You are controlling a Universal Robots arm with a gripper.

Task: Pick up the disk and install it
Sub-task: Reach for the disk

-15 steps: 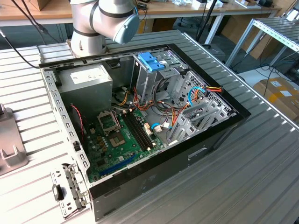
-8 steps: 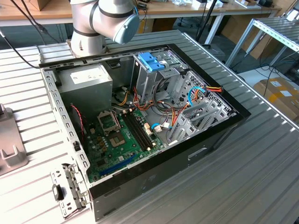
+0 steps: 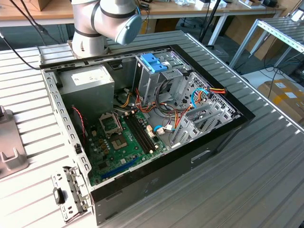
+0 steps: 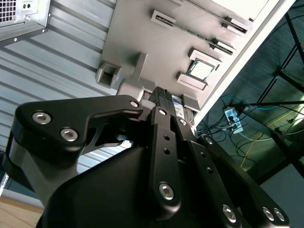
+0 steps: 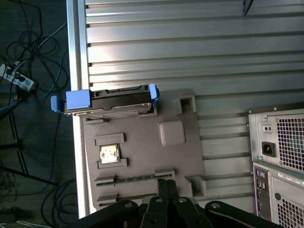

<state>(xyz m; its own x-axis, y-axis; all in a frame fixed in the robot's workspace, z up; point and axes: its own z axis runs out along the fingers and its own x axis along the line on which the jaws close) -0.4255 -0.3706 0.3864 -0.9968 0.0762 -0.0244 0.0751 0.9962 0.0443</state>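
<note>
At the upper left of the exterior view, the arm stands behind an open computer case lying on the slatted worktop. Inside are a green circuit board, a grey power box and an upright metal cage with a blue top, with loose cables beside it. A grey tray shows at the frame's left edge.

In the second wrist view, the gripper points toward the tray. Its jaws appear pressed together with nothing between them. The disk sits just beyond the tips, in a slot at the tray's corner.

In the first wrist view, the disk stands on edge in that slot, apart from the gripper. It sits right at the worktop's edge, and one blue end reaches past it. The tray also carries a chip and a memory stick.

Risks, as judged:
- Clenched jaws would strike the disk rather than straddle it.
- A sideways nudge could tip it out of the slot and over the edge.
- A hold on the plastic rails alone might slip.
- The cables by the cage could snag it.
</note>
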